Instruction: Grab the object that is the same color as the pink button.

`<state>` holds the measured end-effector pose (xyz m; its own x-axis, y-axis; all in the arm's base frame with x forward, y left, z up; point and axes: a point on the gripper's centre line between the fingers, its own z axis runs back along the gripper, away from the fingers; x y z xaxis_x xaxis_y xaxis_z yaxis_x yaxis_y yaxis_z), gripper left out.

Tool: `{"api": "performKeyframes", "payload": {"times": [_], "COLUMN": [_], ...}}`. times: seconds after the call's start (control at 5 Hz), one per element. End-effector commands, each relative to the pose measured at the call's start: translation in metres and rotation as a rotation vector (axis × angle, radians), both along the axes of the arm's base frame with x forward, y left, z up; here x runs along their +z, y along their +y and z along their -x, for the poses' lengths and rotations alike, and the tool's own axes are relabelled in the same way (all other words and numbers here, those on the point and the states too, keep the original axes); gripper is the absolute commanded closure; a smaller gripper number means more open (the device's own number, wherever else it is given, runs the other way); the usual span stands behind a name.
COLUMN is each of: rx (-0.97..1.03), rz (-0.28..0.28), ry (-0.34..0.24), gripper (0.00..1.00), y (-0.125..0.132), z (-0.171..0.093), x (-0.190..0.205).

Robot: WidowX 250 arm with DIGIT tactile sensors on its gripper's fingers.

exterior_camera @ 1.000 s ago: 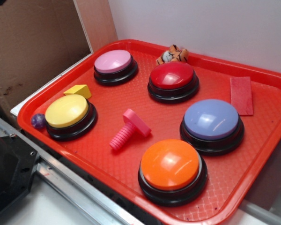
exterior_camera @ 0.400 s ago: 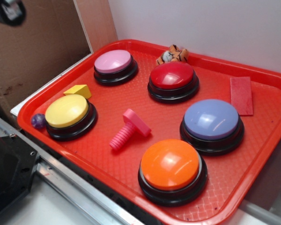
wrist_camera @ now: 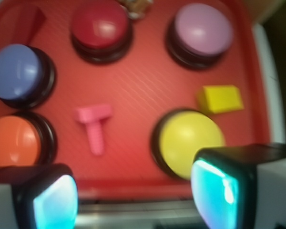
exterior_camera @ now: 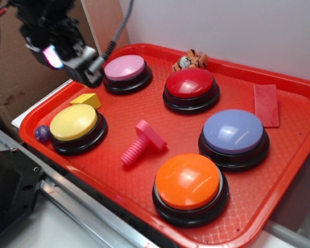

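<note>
Pink toy bolt (exterior_camera: 142,141) lies mid-tray between yellow button (exterior_camera: 74,123) and orange button (exterior_camera: 187,181); likely light, rigid, ribbed. My jaws, spread and empty, should pinch its shaft.

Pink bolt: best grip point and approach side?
Take the pink bolt by its ribbed shaft, from straight above. It lies flat on the tray with open space on both sides; the hand is open, so close across the shaft's width.

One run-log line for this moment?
stage: approach | gripper: open, empty, above tray's near-left edge | pink bolt: untouched, mid-tray | pink button: back-left
</note>
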<state>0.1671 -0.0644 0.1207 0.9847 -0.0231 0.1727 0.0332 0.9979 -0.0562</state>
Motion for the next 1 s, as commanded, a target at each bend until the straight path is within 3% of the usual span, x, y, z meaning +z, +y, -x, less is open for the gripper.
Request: {"api": "performKeyframes", "payload": {"times": [0.0, 0.8], "rx": [-0.043, -0.092], "rz": [0.011, -0.029], "ry": [-0.020, 0.057], "gripper": [0.00, 0.00], "y": [-0.022, -0.040], "z": [-0.024, -0.045], "x": [-0.049, -0.109]}}
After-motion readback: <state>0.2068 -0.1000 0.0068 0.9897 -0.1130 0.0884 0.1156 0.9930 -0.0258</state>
